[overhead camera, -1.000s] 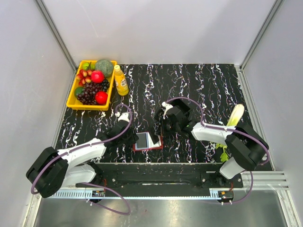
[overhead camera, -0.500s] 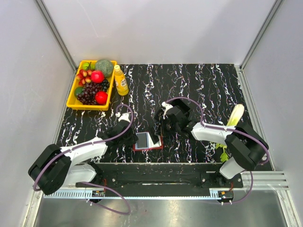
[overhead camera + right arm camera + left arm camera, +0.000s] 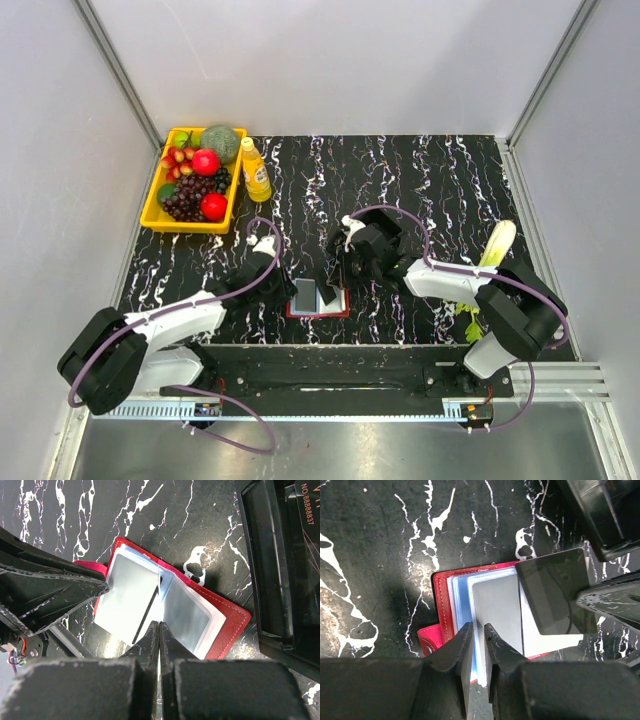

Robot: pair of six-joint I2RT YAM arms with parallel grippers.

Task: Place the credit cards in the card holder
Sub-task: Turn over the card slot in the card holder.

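Card holder (image 3: 440, 587) shifted slightly right, left hand (image 3: 477, 630) at its edge

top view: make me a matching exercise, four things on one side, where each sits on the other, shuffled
Things:
1. tray
2. bottle
3. card holder
4. leafy vegetable

Places:
a. right side
b. near edge, centre
c. far left corner
d. just right of the tray

Pairs: 1-c, 2-d, 3-b, 4-a
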